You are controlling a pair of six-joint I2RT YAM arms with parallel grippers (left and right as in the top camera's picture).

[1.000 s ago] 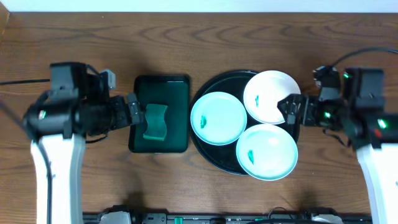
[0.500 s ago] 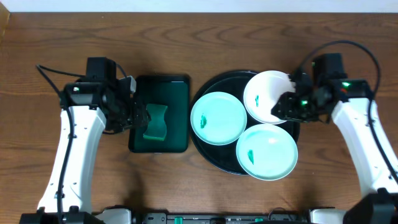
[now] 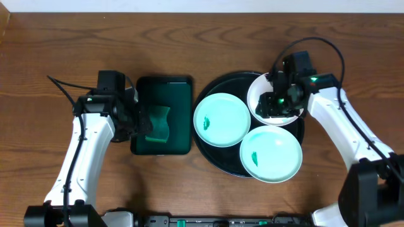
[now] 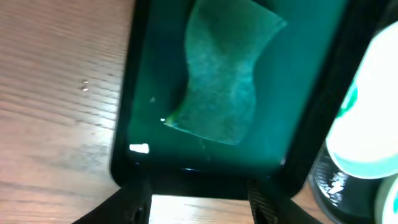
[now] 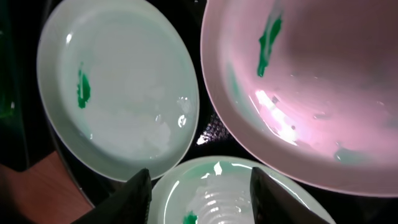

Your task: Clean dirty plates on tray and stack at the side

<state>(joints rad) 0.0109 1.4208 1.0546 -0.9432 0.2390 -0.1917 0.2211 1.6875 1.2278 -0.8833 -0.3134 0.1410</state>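
Three dirty plates lie on the round black tray (image 3: 211,88): a mint one at the left (image 3: 221,120), a mint one at the front right (image 3: 271,153) and a white one at the back right (image 3: 262,88). Each shows a small green smear. My right gripper (image 3: 276,104) hovers over the white plate, partly covering it. In the right wrist view it (image 5: 202,199) stands open above a mint plate (image 5: 236,193), with a pink-lit plate (image 5: 311,93) and another mint plate (image 5: 118,87) beyond. My left gripper (image 3: 142,121) is at the rectangular tray's left edge, open (image 4: 199,208) and holding nothing.
A dark green rectangular tray (image 3: 180,94) sits left of the round tray and holds a green sponge (image 3: 158,123). In the left wrist view the sponge (image 4: 224,81) lies just beyond my fingertips. Bare wooden table (image 3: 189,38) surrounds both trays.
Both arms swung inward. The left gripper came down at the green tray's edge, and the right gripper moved left over the back-right plate. Both sets of jaws narrowed but remain apart.
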